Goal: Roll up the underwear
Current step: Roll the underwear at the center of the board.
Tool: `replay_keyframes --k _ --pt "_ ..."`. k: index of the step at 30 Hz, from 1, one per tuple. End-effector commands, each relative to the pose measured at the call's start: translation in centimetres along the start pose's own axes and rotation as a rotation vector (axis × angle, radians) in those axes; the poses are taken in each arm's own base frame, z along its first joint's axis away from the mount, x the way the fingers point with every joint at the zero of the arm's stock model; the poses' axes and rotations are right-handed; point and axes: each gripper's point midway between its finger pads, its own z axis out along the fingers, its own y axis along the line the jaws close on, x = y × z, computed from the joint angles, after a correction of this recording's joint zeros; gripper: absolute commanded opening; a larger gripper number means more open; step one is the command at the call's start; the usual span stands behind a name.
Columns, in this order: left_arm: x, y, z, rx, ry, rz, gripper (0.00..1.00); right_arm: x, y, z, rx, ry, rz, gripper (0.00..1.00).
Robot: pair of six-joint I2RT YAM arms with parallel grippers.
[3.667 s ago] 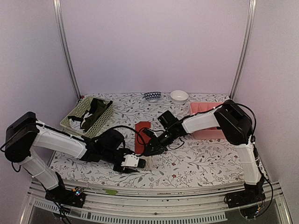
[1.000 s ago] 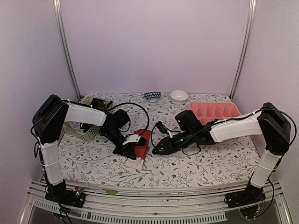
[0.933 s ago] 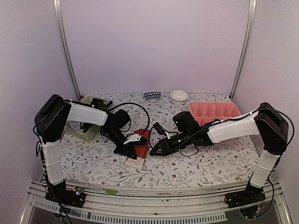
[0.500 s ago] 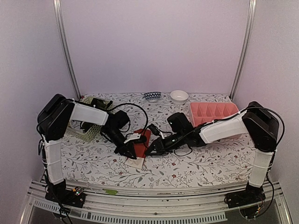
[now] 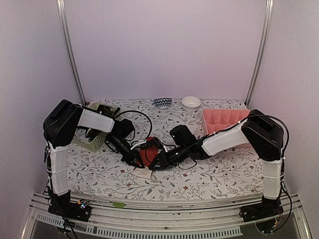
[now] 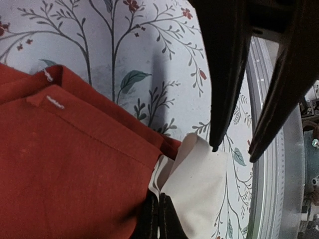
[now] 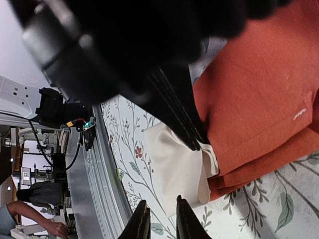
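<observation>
Surface: we see a table (image 5: 224, 169) under a white cloth printed with grey-green sprigs and small red flowers.
Room: plain pale lilac walls (image 5: 164, 50) close in the far side and both flanks. A left post (image 5: 69, 55) and a right post (image 5: 259, 55) of metal rise at the far corners, and a metal rail (image 5: 174, 231) runs along the near edge.
Far edge: a blue-patterned bowl (image 5: 162, 103) and a white bowl (image 5: 191, 103) stand near each other, not touching.
Far left: a pale green basket (image 5: 92, 141) sits partly hidden by the left arm, and the black underwear (image 5: 103, 109) lies in it.
Far right: a pink tray (image 5: 219, 122) with dividers.
Task thing: the red-orange underwear (image 5: 146, 154) lies folded near the middle of the table, a little to the left. Its cream-white part (image 6: 199, 189) sticks out at the near end, with an edge lifted.
Left gripper (image 6: 157, 209): jaws pressed together, pinching the red-orange underwear where red meets cream.
Right gripper (image 7: 160, 201): low, just beside the cream-white part, jaws a little apart with nothing between them; we see the printed cloth through the gap.
</observation>
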Motion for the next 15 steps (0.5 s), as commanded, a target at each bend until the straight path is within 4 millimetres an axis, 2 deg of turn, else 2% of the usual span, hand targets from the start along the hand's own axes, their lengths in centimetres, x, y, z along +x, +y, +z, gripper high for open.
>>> replay_keyframes --k 1,4,8,12,13,15 --pt "2.1 1.6 0.1 -0.018 0.032 -0.088 0.0 -0.4 -0.3 1.6 -0.031 0.011 0.006 0.17" --pt "2.2 1.8 0.0 -0.013 0.019 -0.11 0.0 -0.9 -0.5 2.4 -0.043 0.019 0.011 0.15" --pt "1.7 2.1 -0.7 -0.014 -0.011 -0.126 0.01 -0.3 -1.6 3.2 -0.032 0.043 0.05 0.13" --pt "-0.5 1.8 -3.7 -0.041 -0.118 -0.086 0.21 0.7 -3.1 3.8 -0.005 0.076 0.091 0.11" --pt "-1.1 1.4 -4.6 -0.049 -0.147 -0.056 0.32 1.2 -3.6 4.0 0.007 0.092 0.107 0.1" --pt "-2.3 0.3 -6.6 -0.084 -0.196 0.022 0.41 1.5 -4.0 4.2 0.016 0.108 0.117 0.1"
